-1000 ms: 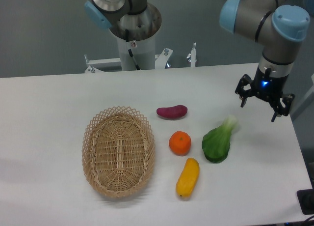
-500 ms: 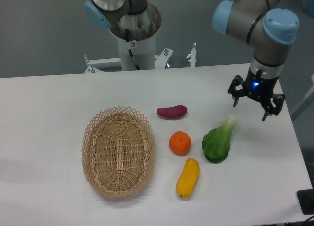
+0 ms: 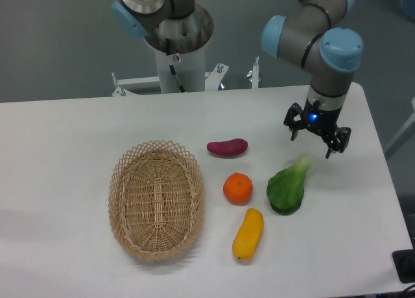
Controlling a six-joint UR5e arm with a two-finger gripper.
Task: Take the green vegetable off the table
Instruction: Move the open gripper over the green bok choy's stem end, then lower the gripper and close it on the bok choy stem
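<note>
Green vegetable (image 3: 286, 189) lying flat on the tabletop (image 3: 65, 142), just right of the orange (image 3: 238, 188), pale stem pointing up toward the claw (image 3: 316, 137). Claw spread apart, empty, hovering just above that stem end. Risky bit, probably: pinching the skinny stem instead of the leafy body, so a slip or a nudge into the orange. Wicker basket (image 3: 157, 199), well left of the orange, holding nothing.

The gripper (image 3: 315, 142) hangs above the table (image 3: 65, 136), jaws apart, just beyond the pale stem end of the green vegetable (image 3: 287, 186). An orange (image 3: 238, 188) lies left of the vegetable, a purple sweet potato (image 3: 227, 147) behind it, a yellow fruit (image 3: 248, 233) in front. A wicker basket (image 3: 156, 199) sits further left.
</note>
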